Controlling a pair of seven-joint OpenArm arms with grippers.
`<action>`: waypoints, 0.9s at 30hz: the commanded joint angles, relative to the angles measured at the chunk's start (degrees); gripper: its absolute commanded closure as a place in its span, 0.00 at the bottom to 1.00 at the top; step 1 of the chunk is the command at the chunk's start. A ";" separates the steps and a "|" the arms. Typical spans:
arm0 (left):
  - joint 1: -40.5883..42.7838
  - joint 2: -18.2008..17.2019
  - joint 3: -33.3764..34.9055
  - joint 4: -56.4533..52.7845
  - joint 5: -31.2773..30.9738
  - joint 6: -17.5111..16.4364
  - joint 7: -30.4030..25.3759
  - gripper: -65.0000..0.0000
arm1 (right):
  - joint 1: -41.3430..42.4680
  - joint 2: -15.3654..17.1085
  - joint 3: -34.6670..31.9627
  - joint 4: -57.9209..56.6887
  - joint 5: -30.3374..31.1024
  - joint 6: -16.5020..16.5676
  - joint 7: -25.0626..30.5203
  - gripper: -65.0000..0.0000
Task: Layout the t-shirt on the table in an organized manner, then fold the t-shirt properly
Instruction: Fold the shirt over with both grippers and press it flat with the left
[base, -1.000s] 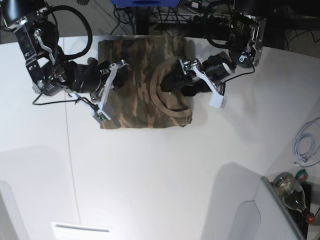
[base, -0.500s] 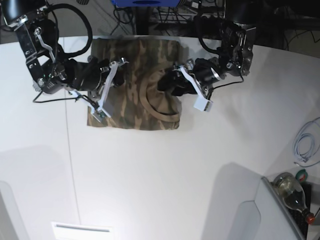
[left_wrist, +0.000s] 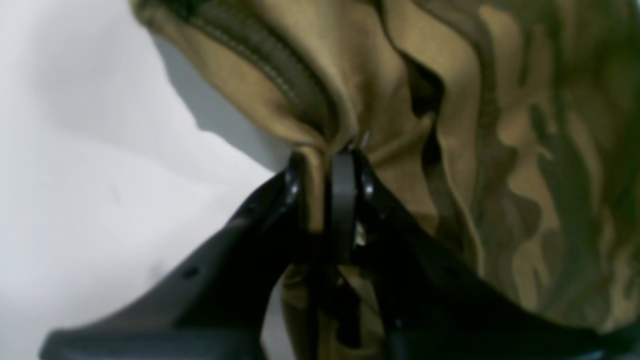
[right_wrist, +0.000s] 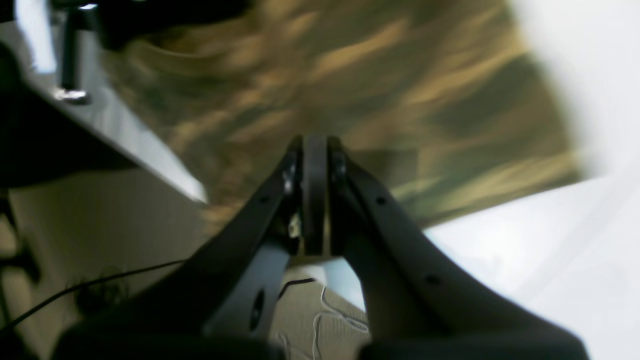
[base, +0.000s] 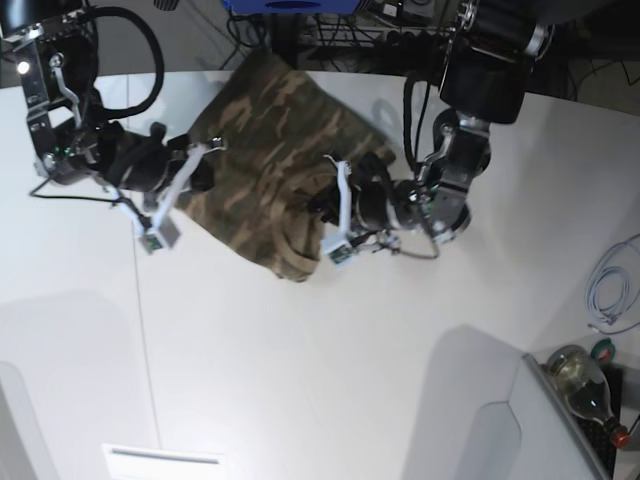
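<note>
Nearer me, the left claw (left_wrist: 327, 205) is clamped on a bunched edge of the shirt (base: 265, 150), lying askew on the counter (base: 290, 380); pulling there could twist the folds. Beyond, the right claw's tips are together and could snag cloth.

The shirt (right_wrist: 360, 100) is seen blurred across the upper middle, its edge slanting over the white table (right_wrist: 525, 255); the right gripper (right_wrist: 315, 145) is held shut in front of it, its fingertips brought together; a dark arm part (right_wrist: 55, 135) is shown at left; below, a black cable (right_wrist: 100, 281) and a thin pale cord (right_wrist: 320, 316) are seen.
</note>
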 joint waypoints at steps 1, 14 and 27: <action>-1.48 -0.31 2.76 -0.23 6.67 1.78 3.51 1.00 | 0.00 0.24 2.21 0.90 0.84 0.45 1.54 0.99; -16.16 1.54 30.01 -6.73 17.66 1.78 -7.21 1.00 | -6.42 -7.85 27.52 0.99 0.84 0.72 4.44 1.00; -18.97 4.61 31.15 -12.27 17.66 1.78 -11.87 1.00 | -7.39 -10.93 32.62 0.72 0.49 0.72 4.53 1.00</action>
